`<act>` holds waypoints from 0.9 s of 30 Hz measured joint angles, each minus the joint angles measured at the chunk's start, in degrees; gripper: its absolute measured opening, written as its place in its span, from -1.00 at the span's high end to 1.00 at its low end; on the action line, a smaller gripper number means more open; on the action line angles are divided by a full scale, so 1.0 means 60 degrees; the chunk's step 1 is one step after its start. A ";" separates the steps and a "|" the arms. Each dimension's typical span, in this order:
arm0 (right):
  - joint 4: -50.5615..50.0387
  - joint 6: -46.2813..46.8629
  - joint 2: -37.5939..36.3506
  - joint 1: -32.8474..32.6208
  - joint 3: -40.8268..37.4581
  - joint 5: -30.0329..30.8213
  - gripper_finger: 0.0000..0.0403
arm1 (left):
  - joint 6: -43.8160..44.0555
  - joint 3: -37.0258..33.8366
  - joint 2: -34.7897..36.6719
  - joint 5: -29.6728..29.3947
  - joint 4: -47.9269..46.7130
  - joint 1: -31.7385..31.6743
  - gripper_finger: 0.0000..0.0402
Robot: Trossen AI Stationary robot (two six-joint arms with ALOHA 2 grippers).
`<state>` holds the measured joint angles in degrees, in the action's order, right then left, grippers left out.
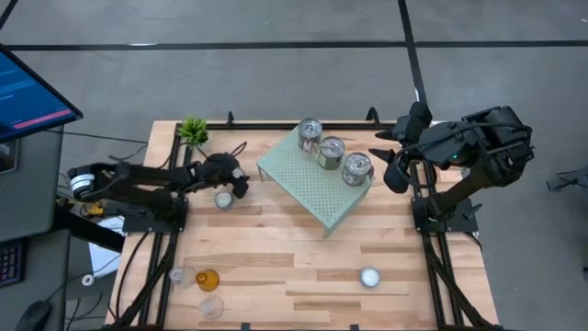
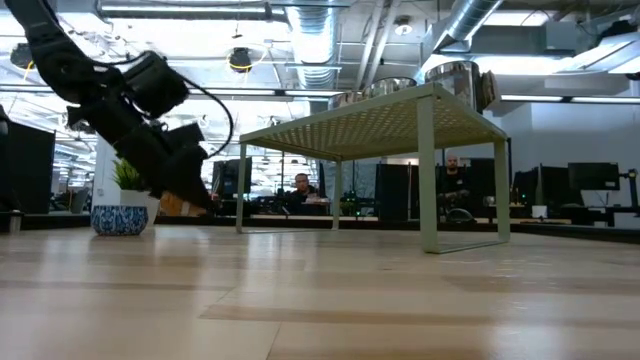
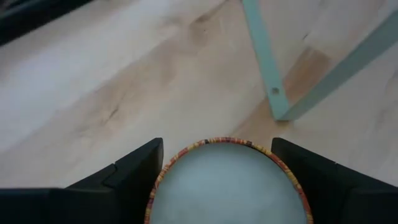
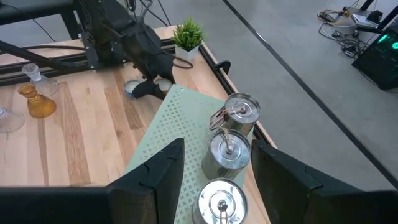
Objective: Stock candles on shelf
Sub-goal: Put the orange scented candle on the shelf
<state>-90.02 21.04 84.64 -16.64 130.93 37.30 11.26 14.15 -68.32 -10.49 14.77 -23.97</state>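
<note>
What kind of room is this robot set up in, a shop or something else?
Probably an open-plan lab or office, not a shop: exposed ceiling ducts run overhead, people sit at desks with monitors behind the wooden table, and a computer screen stands beside it.

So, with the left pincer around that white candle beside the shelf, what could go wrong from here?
1. The left pincer grips the white candle between its fingers; a loose hold may let it drop.
2. The shelf leg stands close ahead, so a low lift could hit it.
3. Three silver tins crowd the shelf's far edge, near the right pincer; a bump might tip one off.
</note>
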 joint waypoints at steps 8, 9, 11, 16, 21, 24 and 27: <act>0.0000 0.0000 0.0000 0.0000 0.0000 0.0007 0.13 | 0.0212 0.0095 0.1991 -0.0725 -0.0231 0.0000 -0.43; 0.0000 -0.0003 0.0000 0.0000 0.0000 0.0007 0.13 | 0.0212 0.0170 0.2206 -0.0737 -0.0263 0.0000 -0.43; 0.0000 -0.0002 0.0000 0.0000 0.0000 0.0007 0.13 | 0.0222 0.0410 0.2554 -0.0763 -0.0374 0.0000 -0.43; 0.0000 -0.0004 0.0000 0.0000 0.0000 0.0022 0.13 | 0.0231 0.1306 0.2987 -0.0774 -0.0417 0.0000 -0.43; 0.0000 -0.0004 0.0000 0.0000 0.0000 0.0029 0.14 | 0.0165 0.2423 0.2901 -0.0559 -0.0616 0.0002 -0.43; 0.0000 -0.0005 0.0000 0.0000 0.0000 0.0029 0.14 | 0.0271 0.3039 0.2646 -0.0389 -0.0635 0.0165 -0.43; 0.0000 -0.0007 0.0000 0.0000 0.0000 0.0029 0.14 | 0.0425 0.3599 0.2162 -0.0342 -0.0635 0.0536 -0.43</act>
<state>-90.02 21.00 84.64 -16.64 130.93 37.47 13.81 35.75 -55.35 -12.54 10.96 -20.75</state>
